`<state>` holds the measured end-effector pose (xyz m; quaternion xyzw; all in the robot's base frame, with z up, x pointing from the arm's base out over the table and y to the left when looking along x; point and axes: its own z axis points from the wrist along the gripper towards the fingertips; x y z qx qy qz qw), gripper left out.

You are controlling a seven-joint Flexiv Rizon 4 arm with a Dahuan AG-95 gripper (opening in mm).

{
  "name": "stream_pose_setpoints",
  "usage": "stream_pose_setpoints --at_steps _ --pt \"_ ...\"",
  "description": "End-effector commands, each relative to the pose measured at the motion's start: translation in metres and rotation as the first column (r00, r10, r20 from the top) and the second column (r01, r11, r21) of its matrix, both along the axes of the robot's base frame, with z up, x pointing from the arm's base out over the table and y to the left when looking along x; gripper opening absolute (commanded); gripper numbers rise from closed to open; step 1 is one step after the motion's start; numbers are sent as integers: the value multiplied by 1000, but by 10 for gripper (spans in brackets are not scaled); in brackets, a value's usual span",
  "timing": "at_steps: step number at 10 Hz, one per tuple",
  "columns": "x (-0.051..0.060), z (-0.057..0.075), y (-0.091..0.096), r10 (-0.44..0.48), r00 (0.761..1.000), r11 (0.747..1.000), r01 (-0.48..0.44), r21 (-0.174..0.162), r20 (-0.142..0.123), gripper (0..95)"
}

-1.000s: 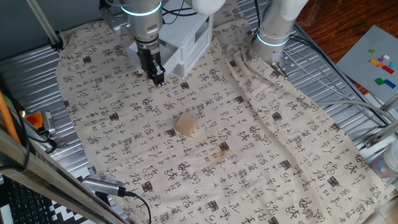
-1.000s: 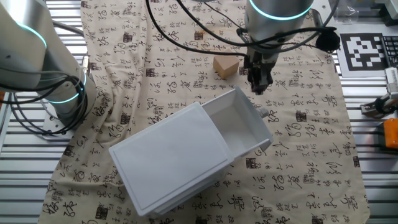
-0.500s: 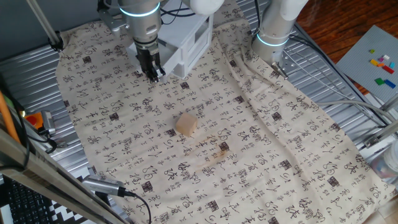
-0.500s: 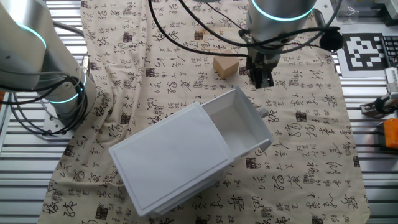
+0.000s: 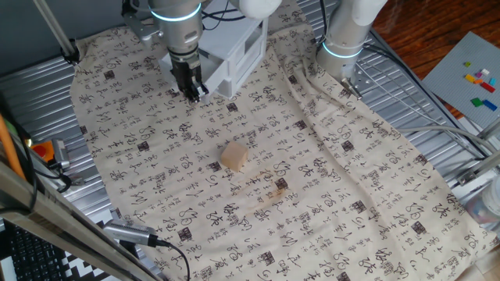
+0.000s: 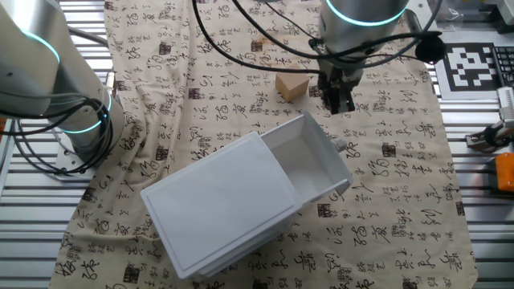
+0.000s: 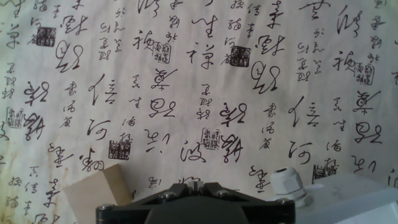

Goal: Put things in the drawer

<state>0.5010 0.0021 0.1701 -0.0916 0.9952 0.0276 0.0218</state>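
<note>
The pale tan wooden block (image 5: pixel 233 156) lies on the printed cloth in the middle of the table. It also shows in the other fixed view (image 6: pixel 292 86) and at the lower left of the hand view (image 7: pixel 93 194). The white cabinet (image 6: pixel 217 209) has its drawer (image 6: pixel 283 130) pulled out and nothing inside; its round knob (image 6: pixel 341 146) points at the gripper. My gripper (image 5: pixel 191 92) hangs well above the cloth between knob and block, fingers together and holding nothing (image 6: pixel 339 103). In the hand view the gripper (image 7: pixel 194 186) has the knob (image 7: pixel 288 182) just to its right.
A second robot arm's base (image 5: pixel 344 39) stands just off the cloth beside the cabinet (image 5: pixel 234 55). A brownish stain (image 5: pixel 273 191) marks the cloth near the block. A grey plate with small toy bricks (image 5: pixel 480 82) lies off the cloth. An orange object (image 6: pixel 504 171) sits at the table edge.
My gripper has come down a little and closed its fingers. The block and the open drawer have not moved.
</note>
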Motion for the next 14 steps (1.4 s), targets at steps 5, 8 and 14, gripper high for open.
stream_pose_setpoints --at_steps 5,8,14 --pt "15 0 14 93 995 995 -94 -17 -37 0" --pt "15 -1 14 118 992 993 -120 -23 -47 0" --pt "15 1 13 203 978 979 -204 -20 -46 0"
